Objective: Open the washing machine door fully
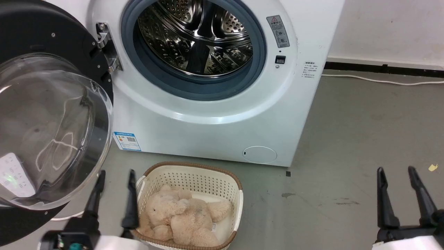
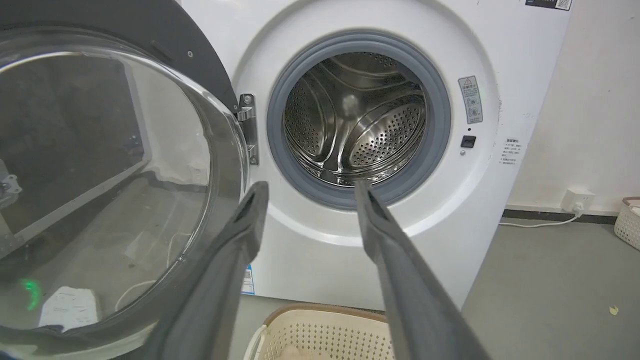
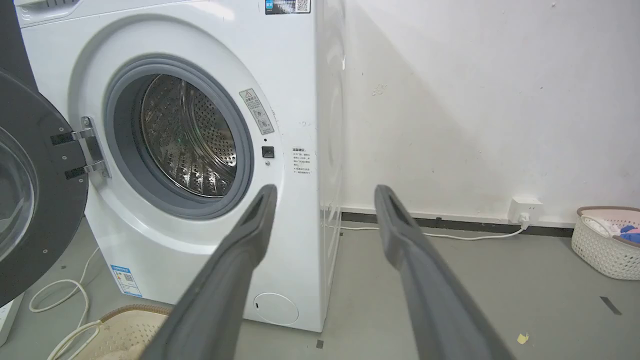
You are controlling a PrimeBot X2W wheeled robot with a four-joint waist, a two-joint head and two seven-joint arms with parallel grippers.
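Observation:
The white washing machine (image 1: 222, 125) faces me with its grey rubber ring and steel drum (image 1: 194, 38) exposed. Its door (image 1: 52, 128), a black rim around a bulging clear glass bowl, is swung out wide to the left on its hinge (image 1: 105, 45). The same door (image 2: 110, 190) looms at the left of the left wrist view and sits at the left edge (image 3: 30, 195) of the right wrist view. My left gripper (image 1: 116, 177) is open just right of the door's lower rim, holding nothing. My right gripper (image 1: 397, 173) is open over bare floor, far right of the machine.
A cream perforated basket (image 1: 229, 184) with a beige plush bear (image 1: 184, 215) stands on the floor before the machine, beside my left gripper. A white cable (image 1: 381, 80) runs along the wall base. Another basket (image 3: 605, 245) sits at the far right by a wall socket.

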